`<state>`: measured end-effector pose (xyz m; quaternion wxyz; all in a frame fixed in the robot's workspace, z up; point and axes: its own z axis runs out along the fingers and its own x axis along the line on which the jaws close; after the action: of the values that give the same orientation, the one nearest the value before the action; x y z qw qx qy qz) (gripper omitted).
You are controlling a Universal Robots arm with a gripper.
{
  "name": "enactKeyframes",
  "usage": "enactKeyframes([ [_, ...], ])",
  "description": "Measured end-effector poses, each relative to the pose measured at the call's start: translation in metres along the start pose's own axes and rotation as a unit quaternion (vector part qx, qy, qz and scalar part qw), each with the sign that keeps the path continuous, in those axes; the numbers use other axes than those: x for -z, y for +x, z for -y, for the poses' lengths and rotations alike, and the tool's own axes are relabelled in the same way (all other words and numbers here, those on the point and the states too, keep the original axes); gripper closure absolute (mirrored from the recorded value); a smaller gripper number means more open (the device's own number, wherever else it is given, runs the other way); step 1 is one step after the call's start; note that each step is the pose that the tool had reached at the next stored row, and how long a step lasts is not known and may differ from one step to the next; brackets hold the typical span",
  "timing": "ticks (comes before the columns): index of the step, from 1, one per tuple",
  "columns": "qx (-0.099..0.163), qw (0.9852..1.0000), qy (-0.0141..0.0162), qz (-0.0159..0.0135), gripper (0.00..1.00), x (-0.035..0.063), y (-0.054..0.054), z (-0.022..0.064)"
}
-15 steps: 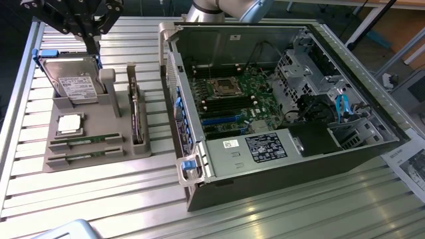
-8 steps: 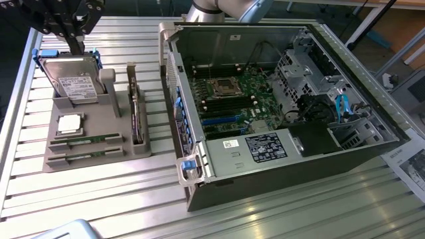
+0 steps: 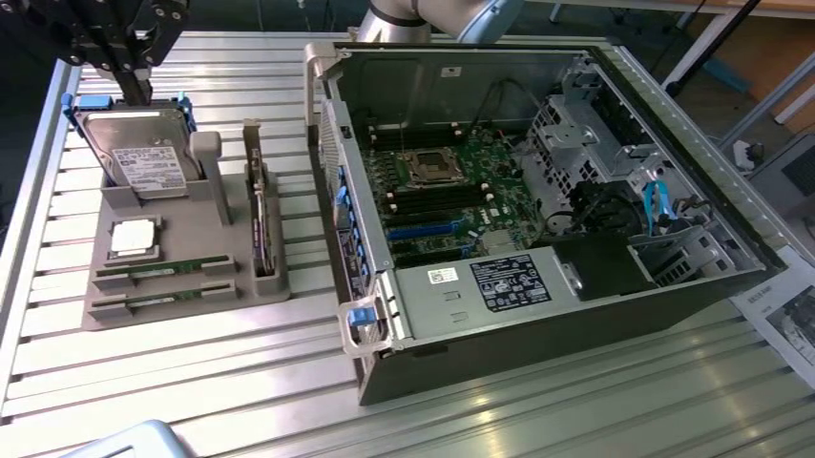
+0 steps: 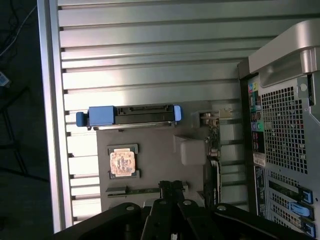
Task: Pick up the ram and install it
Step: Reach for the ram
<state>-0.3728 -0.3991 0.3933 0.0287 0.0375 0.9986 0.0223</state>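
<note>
Nearest, at nine o'clock in the exterior view, the ram [image 3: 166, 268] sits slotted in the grey holder [image 3: 191, 234]. I judge it light, stiff and fragile, so I'd pinch its long edges. Farther, at ten o'clock, my gripper [image 3: 135, 95] hangs closed and empty above the hard drive [image 3: 140, 153].

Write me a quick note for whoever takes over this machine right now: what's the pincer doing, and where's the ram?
Pincer: shut, holding nothing, above the hard drive in the gray holder.
Ram: one green stick and a second stick lie side by side in the holder's slots, apart from the pincer.
Computer case: open, motherboard exposed.
Done: nothing yet.
Left: picking up the ram and installing it.
</note>
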Motion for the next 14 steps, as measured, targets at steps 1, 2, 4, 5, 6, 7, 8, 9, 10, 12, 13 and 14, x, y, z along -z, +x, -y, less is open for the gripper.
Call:
enactKeyframes([
  [1, 0.000, 1.0000, 0.0000, 0.0000, 0.90, 0.0000, 0.000, 0.0001],
  [2, 0.000, 1.0000, 0.0000, 0.0000, 0.90, 0.0000, 0.000, 0.0004],
  [4, 0.000, 1.0000, 0.0000, 0.0000, 0.90, 0.0001, 0.000, 0.0016],
  [5, 0.000, 1.0000, 0.0000, 0.0000, 0.90, 0.0001, 0.000, 0.0023],
  [6, 0.000, 1.0000, 0.0000, 0.0000, 0.90, 0.0002, 0.000, 0.0031],
  [7, 0.000, 1.0000, 0.0000, 0.0000, 0.90, 0.0002, 0.000, 0.0038],
  [8, 0.000, 1.0000, 0.0000, 0.0000, 0.90, 0.0002, 0.000, 0.0045],
  [9, 0.000, 1.0000, 0.0001, 0.0000, 0.90, 0.0002, 0.000, 0.0053],
  [10, 0.000, 1.0000, 0.0001, 0.0000, 0.90, 0.0003, 0.000, 0.0061],
  [12, 0.000, 1.0000, 0.0003, 0.0000, 0.90, 0.0003, -0.001, 0.0079],
  [13, 0.000, 1.0000, 0.0005, 0.0000, 0.90, 0.0004, -0.001, 0.0098],
  [14, 0.000, 1.0000, 0.0006, 0.0001, 0.90, 0.0005, -0.001, 0.0114],
])
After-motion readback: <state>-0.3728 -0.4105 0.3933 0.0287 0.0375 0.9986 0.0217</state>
